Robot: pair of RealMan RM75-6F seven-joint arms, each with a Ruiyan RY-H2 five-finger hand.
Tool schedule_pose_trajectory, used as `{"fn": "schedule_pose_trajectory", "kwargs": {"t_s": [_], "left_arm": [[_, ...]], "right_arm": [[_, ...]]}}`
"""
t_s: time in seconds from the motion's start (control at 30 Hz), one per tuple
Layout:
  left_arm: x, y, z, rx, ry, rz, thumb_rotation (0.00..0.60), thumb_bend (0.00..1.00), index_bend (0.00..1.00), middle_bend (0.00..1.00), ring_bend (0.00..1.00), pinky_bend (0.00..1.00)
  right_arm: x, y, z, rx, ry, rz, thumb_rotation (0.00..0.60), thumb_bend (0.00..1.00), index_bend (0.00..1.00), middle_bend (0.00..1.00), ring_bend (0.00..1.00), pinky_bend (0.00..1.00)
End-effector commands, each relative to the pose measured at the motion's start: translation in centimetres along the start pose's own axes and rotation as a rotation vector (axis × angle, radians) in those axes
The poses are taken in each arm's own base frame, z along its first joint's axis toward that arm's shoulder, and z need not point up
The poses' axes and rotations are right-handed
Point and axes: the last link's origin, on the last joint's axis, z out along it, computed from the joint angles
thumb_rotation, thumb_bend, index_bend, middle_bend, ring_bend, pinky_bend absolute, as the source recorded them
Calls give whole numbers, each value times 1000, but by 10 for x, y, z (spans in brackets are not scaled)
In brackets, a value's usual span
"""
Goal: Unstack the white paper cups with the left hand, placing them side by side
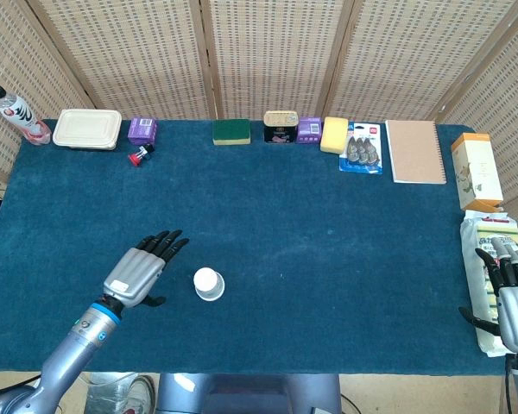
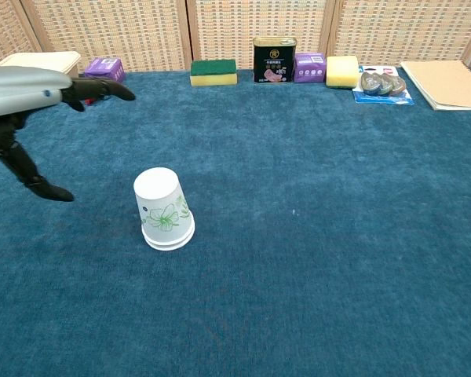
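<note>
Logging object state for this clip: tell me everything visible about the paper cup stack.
The white paper cup stack stands upside down on the blue tablecloth, bases up, tilted slightly. A green floral print marks the outer cup's side, and doubled rims at the bottom show the cups are nested. It sits near the table's front, left of centre. Nothing touches it; the left robot hand hovers open beside it.

backdrop: woven rattan screen (image 1: 268, 52), wooden frames
desk: dark blue carpet-like cover (image 1: 328, 224)
light: even, soft shadows
</note>
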Motion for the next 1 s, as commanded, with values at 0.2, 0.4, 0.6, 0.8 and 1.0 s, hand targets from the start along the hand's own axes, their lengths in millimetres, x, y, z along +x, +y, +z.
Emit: {"fn": "schedule_pose_trajectory", "kwargs": {"t_s": [0.2,0.4,0.6,0.8,1.0], "left_arm": [[-5,19,17,-21,-26,3,600,96,1,0,0,123],[-10,26,23,-10,-40,-6,600,134,51,0,0,123],[-14,33,29,-6,-60,-40,600,180,104,0,0,123],[-15,36,31,3,-66,-35,600,204,199,0,0,123],[-16,37,34,14,-70,-27,600,213,205,0,0,123]], "right_arm": [[2,3,1,-4,0,13,600,38,115,3,6,0],[3,4,0,-3,-7,22,600,39,116,2,6,0],[3,5,0,-7,-11,29,600,39,117,0,6,0],[4,5,0,-6,-12,33,600,40,118,0,6,0],[4,6,0,-8,-12,34,600,39,119,0,7,0]]}}
